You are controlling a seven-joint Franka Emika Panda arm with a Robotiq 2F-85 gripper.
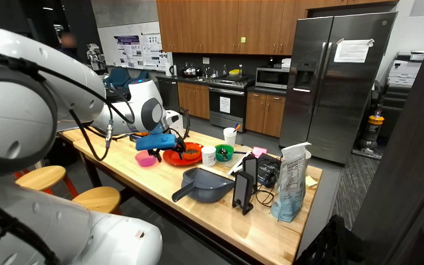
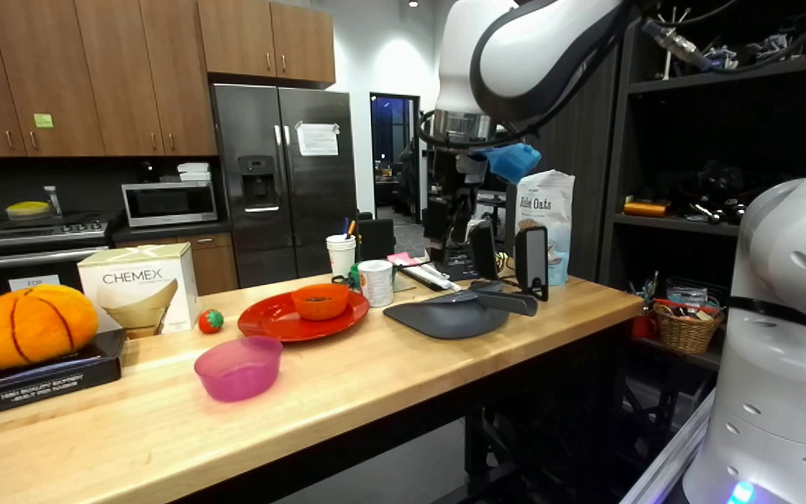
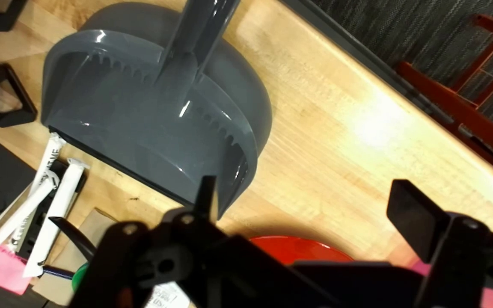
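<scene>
The gripper is hovering with empty jaws spread, the dustpan lying below and to one side of it, handle pointing away.

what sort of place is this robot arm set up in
Most likely a kitchen area in a lab or office, not a home. The fridge and stove point to a kitchen; the purple poster suggests a workplace.

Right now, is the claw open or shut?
Open: in the wrist view, the fingers of the claw stand wide apart, with the wooden tabletop showing between them and nothing gripped.
</scene>
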